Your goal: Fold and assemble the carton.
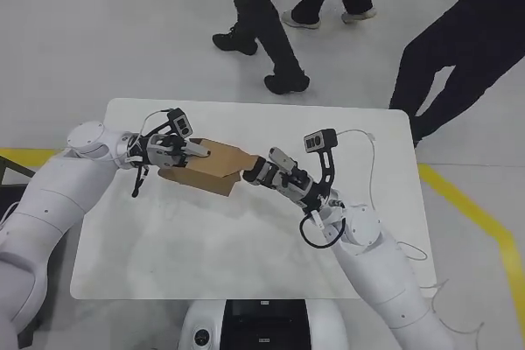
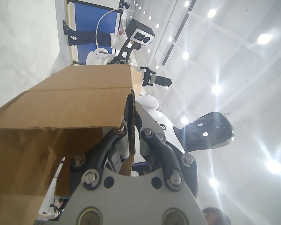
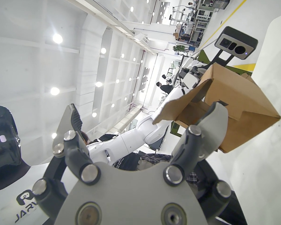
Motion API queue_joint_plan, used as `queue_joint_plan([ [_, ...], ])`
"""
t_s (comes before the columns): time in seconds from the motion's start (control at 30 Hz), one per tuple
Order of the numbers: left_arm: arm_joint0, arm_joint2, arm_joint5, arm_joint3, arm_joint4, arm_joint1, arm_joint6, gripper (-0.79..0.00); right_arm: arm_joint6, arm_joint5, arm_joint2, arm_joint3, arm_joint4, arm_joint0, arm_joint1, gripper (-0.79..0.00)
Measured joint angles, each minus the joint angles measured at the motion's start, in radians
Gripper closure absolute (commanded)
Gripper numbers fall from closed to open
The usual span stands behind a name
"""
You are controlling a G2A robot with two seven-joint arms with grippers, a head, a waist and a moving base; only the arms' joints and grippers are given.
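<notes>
Cardboard carton (image 1: 212,164) is hanging over the worktop (image 1: 245,254) between both grippers: left gripper (image 2: 131,127) is pinching its wall edge, right gripper (image 3: 144,107) is gaping wide at the open end, contact unclear.

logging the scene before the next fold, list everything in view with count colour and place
carton: one, brown, partly folded, over the far half of the table, between the two grippers
table: one, white, under both arms
floor line: two stretches, yellow, on the floor at either side of the table
left gripper: one, black and grey, shut on a carton flap edge
right gripper: one, black and grey, open, one finger at the carton's open end
</notes>
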Motion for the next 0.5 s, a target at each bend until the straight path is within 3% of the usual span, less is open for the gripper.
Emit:
queue_joint_plan([
  [0.5, 0.006, -0.006, 0.000, -0.009, 0.003, 0.005, 0.000, 0.000, 0.119, 0.076, -0.030, 0.069, 0.155, 0.038, -0.010, -0.785],
])
